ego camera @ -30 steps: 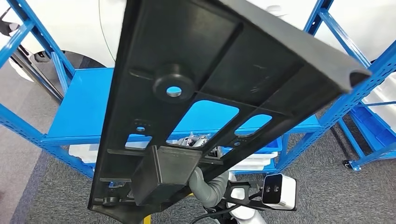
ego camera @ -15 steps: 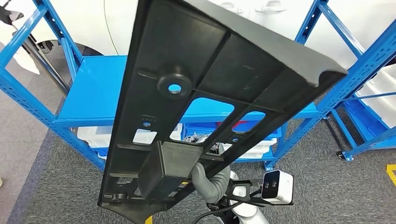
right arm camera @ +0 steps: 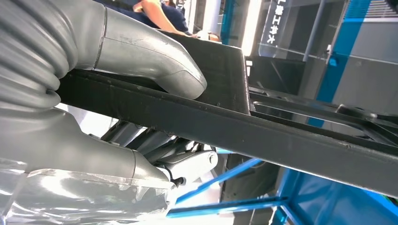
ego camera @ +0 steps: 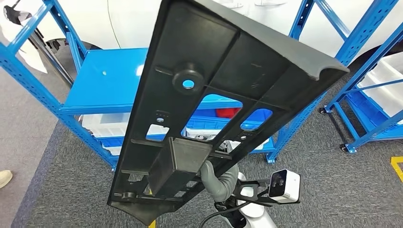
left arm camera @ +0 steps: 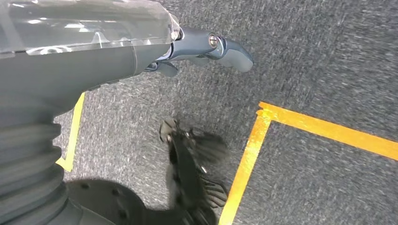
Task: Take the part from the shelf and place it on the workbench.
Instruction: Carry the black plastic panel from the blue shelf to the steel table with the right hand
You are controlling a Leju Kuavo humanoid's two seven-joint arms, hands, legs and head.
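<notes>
Part (ego camera: 223, 90): long black moulded plastic panel with ribs, cut-outs, a round boss with a hole and a box-shaped block near its lower end. It is held up off the floor, tilted, in front of the blue shelf (ego camera: 100, 90), its upper end above the shelf level and its lower end nearest the robot.

Right robot hand (right arm camera: 136, 117): gripping the part. In the right wrist view the grey thumb (right arm camera: 150, 56) presses on one face of a black rib and the darker fingers (right arm camera: 187, 161) lie against the other face. In the head view the grey wrist cover (ego camera: 219, 180) comes up under the part, just beside the box-shaped block.

Left robot hand (left arm camera: 206, 47): holds nothing; it hangs over the grey carpet (left arm camera: 328, 70) with its fingers only lightly bent, apart from one another.

Writing: white characters on a dark strip in the right wrist view, beyond the part; too small to read.

Surroundings, relative to the blue shelf: white bins (ego camera: 102, 126) on its lower level, seen partly through the part's cut-outs; a red item (ego camera: 227, 112) also shows through a cut-out. A second blue rack (ego camera: 370, 71) stands beside the shelf, holding a white bin (ego camera: 387, 83). Behind the shelf, a white car body. Yellow tape lines (left arm camera: 300, 126) on the carpet. A shoe (ego camera: 5, 178) at the floor's edge, well apart from the shelf. A person's arm (right arm camera: 157, 11) shows beyond the part.
</notes>
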